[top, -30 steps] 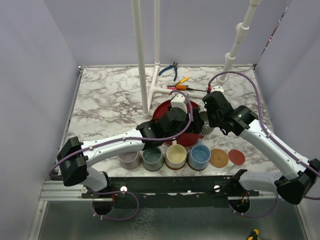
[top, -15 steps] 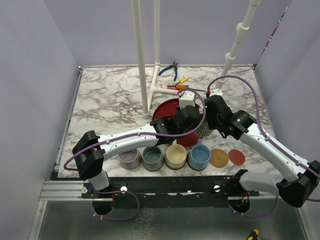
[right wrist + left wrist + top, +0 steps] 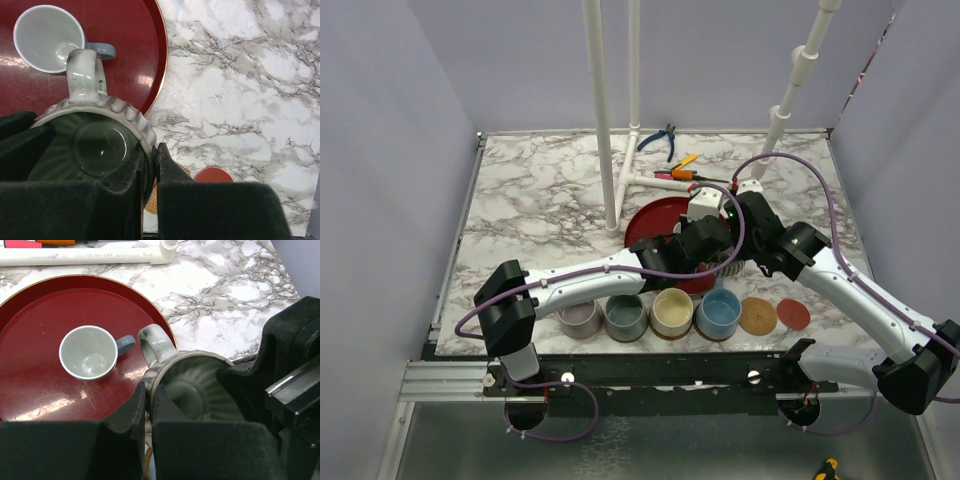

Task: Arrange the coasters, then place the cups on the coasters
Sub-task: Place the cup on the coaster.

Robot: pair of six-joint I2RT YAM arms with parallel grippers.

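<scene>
Ceramic like this ribbed mug [image 3: 192, 390] is, I judge, stiff, fairly heavy for its size, slick with glaze and apt to chip if knocked. On the near side of the tray [image 3: 30, 385] a row of mugs runs from lavender mug [image 3: 580, 318] to blue mug [image 3: 718, 312]. Small mug [image 3: 88, 352] stands on the tray, apart from the ribbed one. Left jaws are clamped on the ribbed mug's wall beside its handle [image 3: 156, 342], one finger inside, one outside. The mug is at the tray's right rim, partly over the counter [image 3: 235, 290]; whether its foot touches the tray I cannot tell. Right jaws are clamped on the opposite wall. A wall pinch suits it: the ribs give bite, while the narrow handle would let it swing. Two grips pulling unevenly could twist it. Near the tray's right rim lie tan coaster [image 3: 758, 316] and red coaster [image 3: 793, 314], both bare.
</scene>
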